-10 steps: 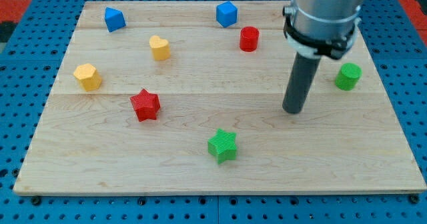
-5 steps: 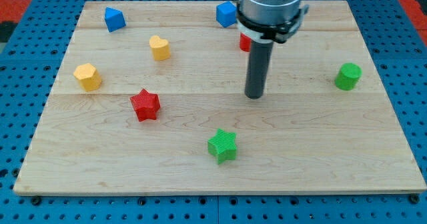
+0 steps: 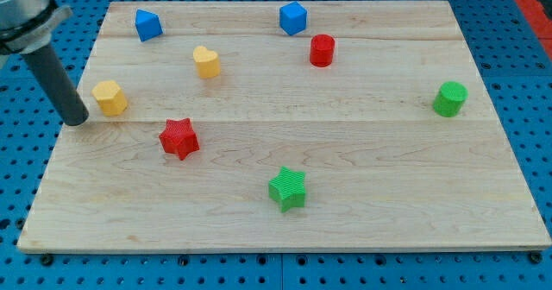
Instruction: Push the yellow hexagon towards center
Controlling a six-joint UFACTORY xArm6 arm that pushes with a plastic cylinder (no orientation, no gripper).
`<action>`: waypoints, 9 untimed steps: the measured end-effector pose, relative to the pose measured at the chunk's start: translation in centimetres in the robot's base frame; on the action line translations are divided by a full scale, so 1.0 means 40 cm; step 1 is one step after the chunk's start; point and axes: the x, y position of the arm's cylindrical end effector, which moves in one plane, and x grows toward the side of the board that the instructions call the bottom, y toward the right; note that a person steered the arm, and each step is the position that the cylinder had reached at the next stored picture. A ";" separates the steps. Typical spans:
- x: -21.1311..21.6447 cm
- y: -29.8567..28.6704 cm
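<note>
The yellow hexagon [image 3: 109,97] sits near the left edge of the wooden board [image 3: 379,178]. My tip [image 3: 77,121] rests on the board just left of the hexagon and slightly below it, a small gap apart. The dark rod rises from the tip toward the view's top left corner. The red star [image 3: 178,138] lies right of and below the hexagon.
A yellow heart [image 3: 206,61], a blue block [image 3: 147,24], a second blue block [image 3: 293,18], a red cylinder [image 3: 322,50], a green cylinder [image 3: 449,98] and a green star [image 3: 287,188] are spread over the board. Blue pegboard surrounds it.
My tip swept from the board's right-middle across to the left edge beside the yellow hexagon. The red star shifted slightly left and down.
</note>
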 end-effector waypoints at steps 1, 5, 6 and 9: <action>-0.056 0.157; -0.237 0.112; -0.176 0.302; -0.095 0.473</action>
